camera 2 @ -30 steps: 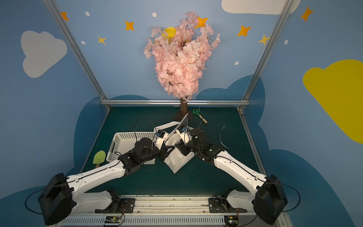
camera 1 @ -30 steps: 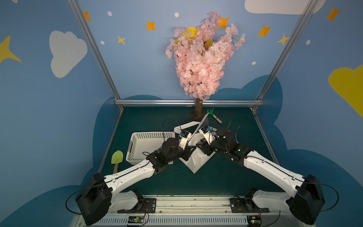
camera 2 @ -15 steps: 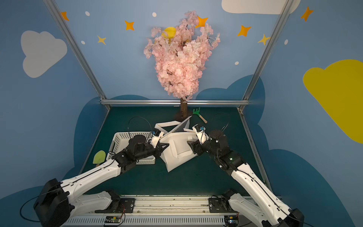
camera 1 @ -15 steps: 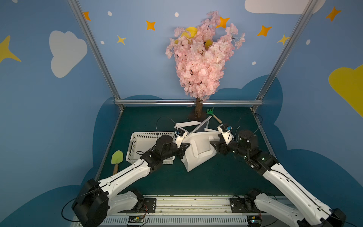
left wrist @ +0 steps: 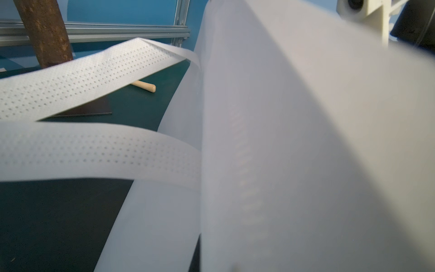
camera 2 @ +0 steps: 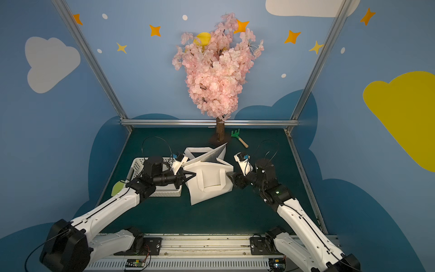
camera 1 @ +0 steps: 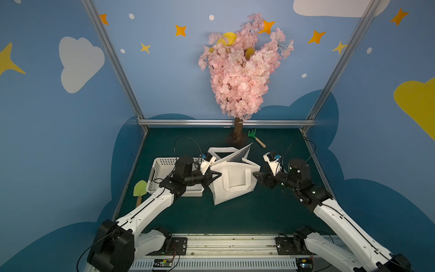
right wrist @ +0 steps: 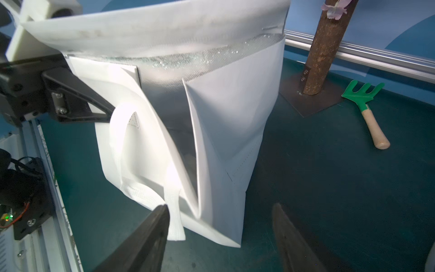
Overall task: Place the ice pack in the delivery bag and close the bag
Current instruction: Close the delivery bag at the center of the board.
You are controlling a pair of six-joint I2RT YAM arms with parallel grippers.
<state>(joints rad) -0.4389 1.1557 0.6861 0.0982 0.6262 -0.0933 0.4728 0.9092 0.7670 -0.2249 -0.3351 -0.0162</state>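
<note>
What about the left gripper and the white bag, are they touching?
Touching. The right wrist view shows the left gripper shut on the white bag, pinching its front wall near the rim.

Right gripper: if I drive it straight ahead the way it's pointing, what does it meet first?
Most likely the delivery bag: the right gripper, jaws open, points at its creased side panel low down, a hanging strap by one finger. Depth is unclear, but it looks close.

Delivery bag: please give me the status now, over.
Left pincer shut on delivery bag edge. Right pincer open beside it. Ice pack not seen. No obstacle seen.
</note>
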